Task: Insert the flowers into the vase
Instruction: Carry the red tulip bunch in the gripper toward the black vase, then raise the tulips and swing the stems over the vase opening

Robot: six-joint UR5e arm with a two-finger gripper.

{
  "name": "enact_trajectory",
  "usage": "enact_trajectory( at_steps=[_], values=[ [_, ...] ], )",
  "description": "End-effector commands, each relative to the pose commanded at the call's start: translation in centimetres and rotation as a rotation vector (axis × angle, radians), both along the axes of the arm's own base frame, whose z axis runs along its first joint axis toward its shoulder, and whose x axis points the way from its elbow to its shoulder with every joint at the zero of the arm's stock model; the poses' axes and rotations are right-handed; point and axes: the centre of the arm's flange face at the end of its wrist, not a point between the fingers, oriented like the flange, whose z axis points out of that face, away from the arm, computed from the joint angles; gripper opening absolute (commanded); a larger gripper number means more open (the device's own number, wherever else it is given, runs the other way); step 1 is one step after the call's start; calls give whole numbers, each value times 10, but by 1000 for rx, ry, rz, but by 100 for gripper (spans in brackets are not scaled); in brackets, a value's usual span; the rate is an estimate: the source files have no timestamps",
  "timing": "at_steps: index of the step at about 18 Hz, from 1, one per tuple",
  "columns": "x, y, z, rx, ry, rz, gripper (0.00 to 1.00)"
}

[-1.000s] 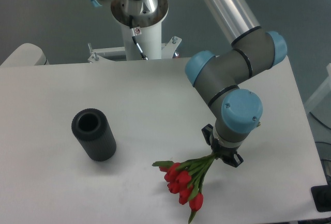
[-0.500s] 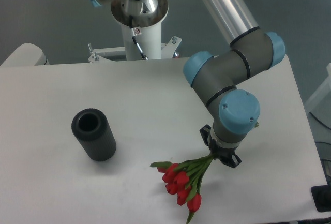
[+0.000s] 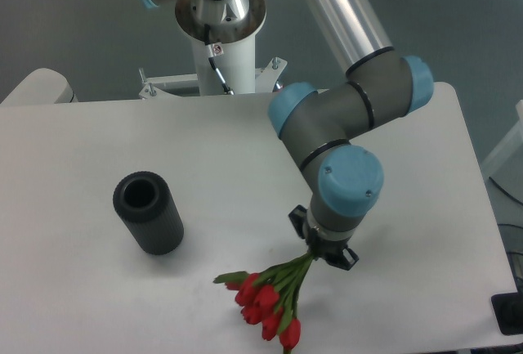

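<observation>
We see the white table stretching wide, with bare surface across its left and far parts. The arm bends down over the right half, well in from the right edge. The vase stands upright on the left, mouth open, well apart from everything else. Near the front edge, the hand is clenched on the stems of the flowers, red buds fanning down-left, lowest bud nearly at the frame's bottom.

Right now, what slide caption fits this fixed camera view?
Gripper holds the flowers by their stems, right of the upright vase.
</observation>
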Motion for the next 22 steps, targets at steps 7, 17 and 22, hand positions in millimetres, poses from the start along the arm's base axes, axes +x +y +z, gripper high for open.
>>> enact_trajectory(
  at_steps=[7,17,22],
  values=[
    [36,14,23,170,-104,55,0],
    [77,24,58,620,-568,104,0],
    [63,17,88,749,-615,121,0]
  ],
)
